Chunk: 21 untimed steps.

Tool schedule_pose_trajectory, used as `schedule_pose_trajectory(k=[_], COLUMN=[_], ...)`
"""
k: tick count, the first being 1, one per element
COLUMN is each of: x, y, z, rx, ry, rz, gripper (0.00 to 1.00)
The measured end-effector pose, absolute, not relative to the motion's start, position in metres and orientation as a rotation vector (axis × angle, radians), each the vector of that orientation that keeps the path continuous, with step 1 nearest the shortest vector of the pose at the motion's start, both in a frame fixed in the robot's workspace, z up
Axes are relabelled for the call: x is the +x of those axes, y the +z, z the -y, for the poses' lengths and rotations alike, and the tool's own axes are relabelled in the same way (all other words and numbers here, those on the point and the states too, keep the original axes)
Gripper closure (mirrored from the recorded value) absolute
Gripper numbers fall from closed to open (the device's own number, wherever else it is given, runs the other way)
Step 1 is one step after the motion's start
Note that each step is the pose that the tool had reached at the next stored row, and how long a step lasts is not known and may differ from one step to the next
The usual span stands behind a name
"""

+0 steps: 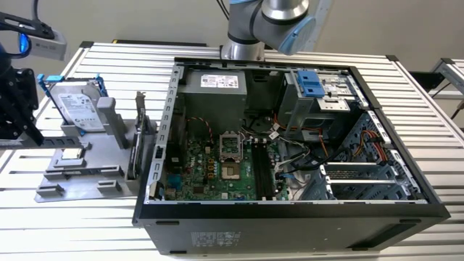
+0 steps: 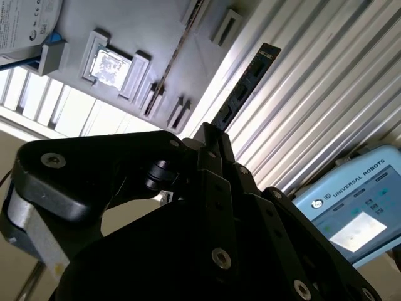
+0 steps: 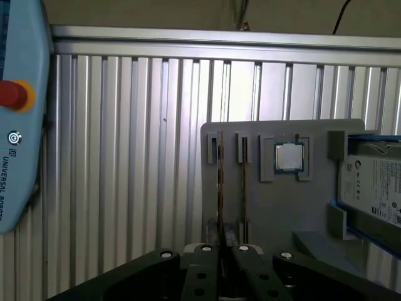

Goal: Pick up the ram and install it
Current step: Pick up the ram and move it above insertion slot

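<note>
The gripper [image 3: 223, 246] is gripping the ram [image 2: 243, 84] edge-on between narrow jaws, hovering by the gray parts tray [image 3: 269, 213].

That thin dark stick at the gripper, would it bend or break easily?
The ram is a thin, flat board, so probably stiff and light, yet likely fragile if twisted. The gripper seems to hold only the middle, so it might tilt if bumped.
</note>
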<state>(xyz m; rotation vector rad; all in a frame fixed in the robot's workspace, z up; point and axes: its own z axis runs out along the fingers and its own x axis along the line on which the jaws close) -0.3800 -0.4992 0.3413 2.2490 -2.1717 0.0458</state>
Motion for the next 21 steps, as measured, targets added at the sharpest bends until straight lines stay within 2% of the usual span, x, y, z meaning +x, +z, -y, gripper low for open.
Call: schedule_pose_trajectory(k=[21], x=[-0.3800], y=[0.3516], z=[0.4991], rx=[2.249], ry=[0.046], rz=[2.172], gripper=[1.00])
